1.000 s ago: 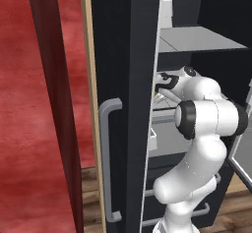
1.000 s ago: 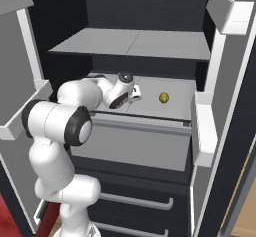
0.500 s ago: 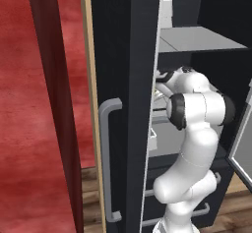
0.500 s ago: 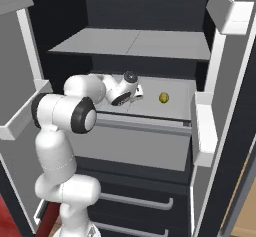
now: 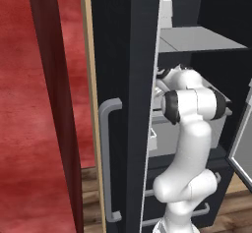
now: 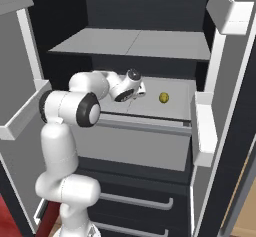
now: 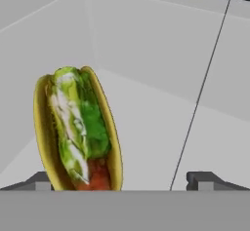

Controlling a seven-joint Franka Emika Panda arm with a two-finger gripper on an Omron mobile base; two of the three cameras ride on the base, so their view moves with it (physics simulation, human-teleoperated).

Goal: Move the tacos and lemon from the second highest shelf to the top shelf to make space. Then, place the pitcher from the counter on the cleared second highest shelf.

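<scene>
Your gripper (image 7: 122,183) is reaching into the fridge over the second highest shelf (image 6: 145,123), and its two finger tips (image 7: 207,180) are standing wide apart with nothing between them. You are looking at a taco (image 7: 77,127) lying on that shelf, just ahead of the left tip. The lemon (image 6: 163,97) is sitting on the same shelf, off to the hand's right. The top shelf (image 6: 135,45) is hanging above the arm.
</scene>
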